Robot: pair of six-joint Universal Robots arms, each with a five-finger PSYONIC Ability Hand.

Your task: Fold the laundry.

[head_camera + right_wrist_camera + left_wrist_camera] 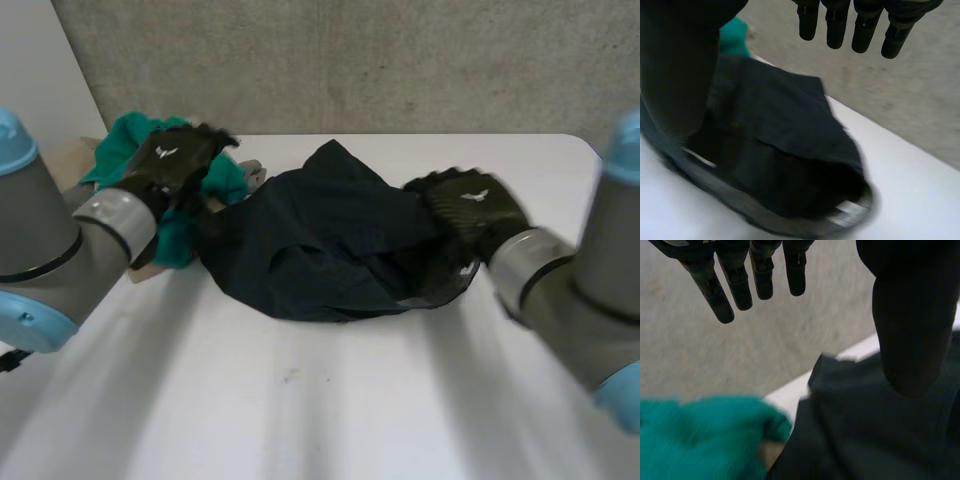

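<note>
I see my left hand point(172, 160) released over the green cloth point(118, 145), my right hand point(472, 208) released at the dark garment point(320, 245)'s edge.

The dark garment point(320, 245) is thin matt cloth; the green cloth point(115, 150) looks fuzzier. The white desk point(300, 400) is smooth, the wall point(350, 60) rough concrete.

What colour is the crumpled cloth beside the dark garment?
The cloth is plain teal green; the left wrist view shows it best.
</note>
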